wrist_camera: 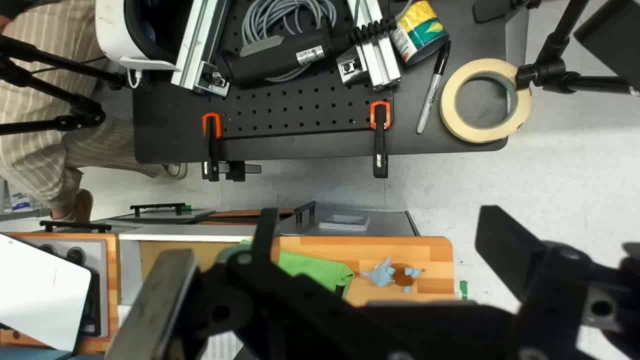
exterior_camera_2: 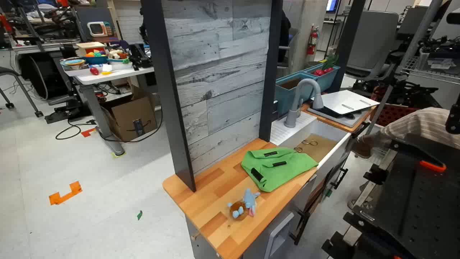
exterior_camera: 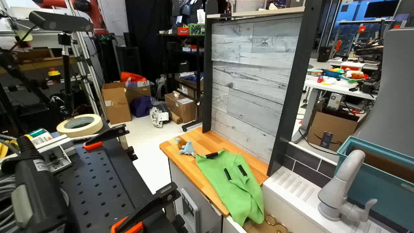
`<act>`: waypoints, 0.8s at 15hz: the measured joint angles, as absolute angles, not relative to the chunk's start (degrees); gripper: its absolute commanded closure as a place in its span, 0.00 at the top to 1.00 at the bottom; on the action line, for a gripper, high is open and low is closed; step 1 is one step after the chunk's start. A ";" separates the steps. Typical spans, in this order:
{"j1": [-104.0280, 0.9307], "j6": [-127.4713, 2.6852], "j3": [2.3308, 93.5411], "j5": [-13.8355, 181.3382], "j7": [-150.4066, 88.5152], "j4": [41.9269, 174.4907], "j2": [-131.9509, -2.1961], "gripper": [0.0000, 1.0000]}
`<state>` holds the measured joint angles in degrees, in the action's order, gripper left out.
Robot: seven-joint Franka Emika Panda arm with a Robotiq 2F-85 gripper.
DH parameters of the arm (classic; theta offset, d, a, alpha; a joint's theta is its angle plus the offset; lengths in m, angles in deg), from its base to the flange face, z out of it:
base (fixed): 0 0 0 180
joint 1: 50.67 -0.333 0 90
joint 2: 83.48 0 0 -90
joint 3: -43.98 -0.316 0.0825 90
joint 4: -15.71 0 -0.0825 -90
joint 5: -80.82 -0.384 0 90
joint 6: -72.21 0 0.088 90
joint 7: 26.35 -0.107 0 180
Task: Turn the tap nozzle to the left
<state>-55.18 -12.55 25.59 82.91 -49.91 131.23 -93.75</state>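
Above the wooden counter point(wrist_camera: 435, 270), a downward-pointing pincer point(wrist_camera: 381, 222), jaws wide apart.

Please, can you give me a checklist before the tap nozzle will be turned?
1. The tap nozzle visible: ok, in both exterior views.
2. The gripper open: ok, wide gap in the wrist view.
3. The gripper at the tap nozzle: not ok, neither exterior view shows it there.
4. The green cloth apart from the tap nozzle: ok, space between them.
5. The white panel clear of the tap nozzle: cannot tell, they overlap in an exterior view.
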 measured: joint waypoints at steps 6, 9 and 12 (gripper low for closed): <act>-55.66 -16.94 27.36 85.54 -49.18 132.59 -93.46 1.00; -55.36 -25.60 30.55 88.77 -46.24 135.22 -92.45 1.00; -54.14 -36.53 34.68 93.02 -41.33 137.59 -90.15 1.00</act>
<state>-54.14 -36.53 34.68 93.02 -41.33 137.59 -90.15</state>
